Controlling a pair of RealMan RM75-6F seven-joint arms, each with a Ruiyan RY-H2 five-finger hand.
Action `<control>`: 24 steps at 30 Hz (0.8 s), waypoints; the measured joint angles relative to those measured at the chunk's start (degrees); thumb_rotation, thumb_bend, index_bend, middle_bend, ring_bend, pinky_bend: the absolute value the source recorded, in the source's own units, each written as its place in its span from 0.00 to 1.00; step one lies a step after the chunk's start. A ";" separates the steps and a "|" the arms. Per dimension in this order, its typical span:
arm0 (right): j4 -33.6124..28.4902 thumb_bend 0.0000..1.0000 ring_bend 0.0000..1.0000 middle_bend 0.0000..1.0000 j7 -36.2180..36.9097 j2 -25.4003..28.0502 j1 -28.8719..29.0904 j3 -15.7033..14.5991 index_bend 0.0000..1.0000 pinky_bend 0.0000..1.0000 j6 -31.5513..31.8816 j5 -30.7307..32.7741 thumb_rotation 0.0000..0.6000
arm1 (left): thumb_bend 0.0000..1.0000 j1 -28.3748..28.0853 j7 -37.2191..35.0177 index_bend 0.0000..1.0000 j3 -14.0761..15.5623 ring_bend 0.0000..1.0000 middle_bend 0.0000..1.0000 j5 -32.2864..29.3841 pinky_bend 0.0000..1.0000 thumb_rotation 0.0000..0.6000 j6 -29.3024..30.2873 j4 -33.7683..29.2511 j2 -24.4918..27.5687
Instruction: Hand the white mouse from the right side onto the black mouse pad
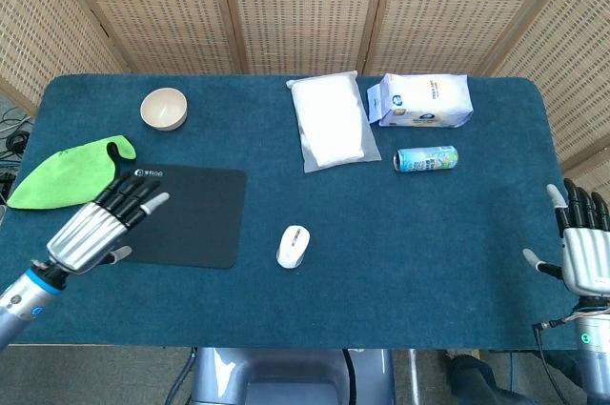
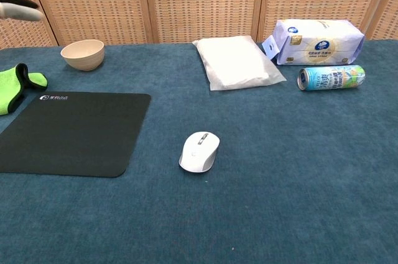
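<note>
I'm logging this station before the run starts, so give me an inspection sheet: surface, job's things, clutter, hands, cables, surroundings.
Surface: table covered in dark blue cloth.
Job's things: white mouse lies on the cloth, right of the black mouse pad, apart from it; the pad lies flat.
Clutter: beige bowl, green cloth, clear bag of white material, tissue pack, can on its side.
Hands: left hand over the pad's left edge, fingers extended, holding nothing; right hand at the table's right edge, fingers apart, holding nothing.
Cables: dark cables off the table's left edge.
Surroundings: woven screen panels behind.
</note>
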 measured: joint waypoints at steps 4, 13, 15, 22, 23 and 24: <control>0.19 0.00 0.00 0.00 2.60 0.06 -1.00 1.14 0.00 0.00 0.02 -0.41 1.00 | 0.06 -6.24 0.97 0.00 0.58 0.00 0.00 8.85 0.00 1.00 0.18 7.17 -3.49; -0.08 0.00 0.00 0.00 5.90 2.55 -2.86 3.42 0.00 0.00 0.80 -1.43 1.00 | 0.06 -20.69 -3.59 0.00 3.54 0.00 0.00 21.44 0.00 1.00 3.78 30.64 -16.93; -0.07 0.00 0.00 0.00 7.20 3.00 -3.29 4.08 0.00 0.00 0.40 -1.29 1.00 | 0.06 -23.67 -5.81 0.00 4.47 0.00 0.00 22.72 0.00 1.00 4.17 35.23 -20.64; 1.25 0.00 0.00 0.00 10.27 3.52 -4.08 5.77 0.00 0.00 -2.76 -0.12 1.00 | 0.07 -34.00 -14.73 0.00 8.48 0.00 0.00 24.41 0.01 1.00 3.34 48.98 -32.71; 1.49 0.00 0.00 0.00 10.52 3.54 -4.20 5.97 0.00 0.00 -2.97 -0.07 1.00 | 0.07 -34.92 -15.75 0.00 9.05 0.00 0.00 24.34 0.02 1.00 3.04 50.16 -33.78; 1.66 0.00 0.00 0.00 10.67 3.55 -4.30 6.12 0.00 0.00 -3.11 -0.03 1.00 | 0.07 -35.68 -16.62 0.00 9.61 0.00 0.00 24.24 0.03 1.00 2.76 51.22 -34.70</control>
